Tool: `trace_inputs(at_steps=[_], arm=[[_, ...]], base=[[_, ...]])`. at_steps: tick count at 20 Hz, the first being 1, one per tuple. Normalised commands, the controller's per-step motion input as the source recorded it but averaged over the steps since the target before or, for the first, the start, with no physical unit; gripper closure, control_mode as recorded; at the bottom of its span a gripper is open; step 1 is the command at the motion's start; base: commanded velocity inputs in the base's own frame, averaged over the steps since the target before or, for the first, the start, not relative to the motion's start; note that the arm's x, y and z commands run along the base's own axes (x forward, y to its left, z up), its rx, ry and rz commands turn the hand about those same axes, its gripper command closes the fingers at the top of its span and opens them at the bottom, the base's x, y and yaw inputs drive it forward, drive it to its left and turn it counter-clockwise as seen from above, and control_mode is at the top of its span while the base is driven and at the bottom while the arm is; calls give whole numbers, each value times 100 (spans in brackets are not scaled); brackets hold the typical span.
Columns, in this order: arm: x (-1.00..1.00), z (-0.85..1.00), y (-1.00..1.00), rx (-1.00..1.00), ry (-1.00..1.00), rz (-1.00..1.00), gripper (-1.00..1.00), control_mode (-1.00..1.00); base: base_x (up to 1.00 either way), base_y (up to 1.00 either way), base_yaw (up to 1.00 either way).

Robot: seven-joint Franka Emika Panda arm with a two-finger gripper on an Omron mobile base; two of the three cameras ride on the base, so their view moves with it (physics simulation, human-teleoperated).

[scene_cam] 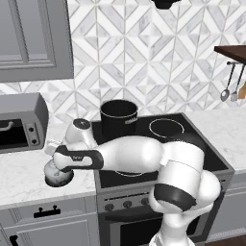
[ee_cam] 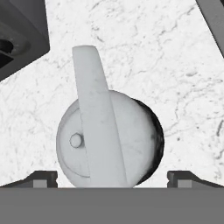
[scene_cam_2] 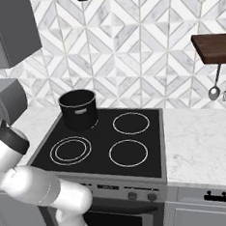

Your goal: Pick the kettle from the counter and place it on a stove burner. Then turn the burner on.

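Left of the stove (scene_cam: 158, 144), on your white marble worktop (scene_cam: 24, 178), the arm covers most of the kettle (scene_cam: 56, 174). No writing is legible anywhere. From the hand view, the kettle's handle (ee_cam: 97, 131) sits between your end effector's (ee_cam: 112, 178) fingertips (ee_cam: 41, 178), spread wide and gripping nothing.

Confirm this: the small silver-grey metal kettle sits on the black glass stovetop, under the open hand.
Not quite. In the left base view, the small silver-grey metal kettle sits on the white marble-look counter, left of the black glass stovetop. It is under the open hand.
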Motion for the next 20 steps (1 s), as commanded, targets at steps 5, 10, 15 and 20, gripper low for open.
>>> trace_inputs(at_steps=[5,10,15,20], arm=[[21,-13,12,0,0,-1,-100,-100],[-3,-1,12,0,0,-1,-100,-100],[-16,7,2,0,0,-5,-100,-100],[-6,2,0,0,0,-7,-100,-100]], base=[[0,0,0],[0,0,0],[0,0,0],[0,0,0]])
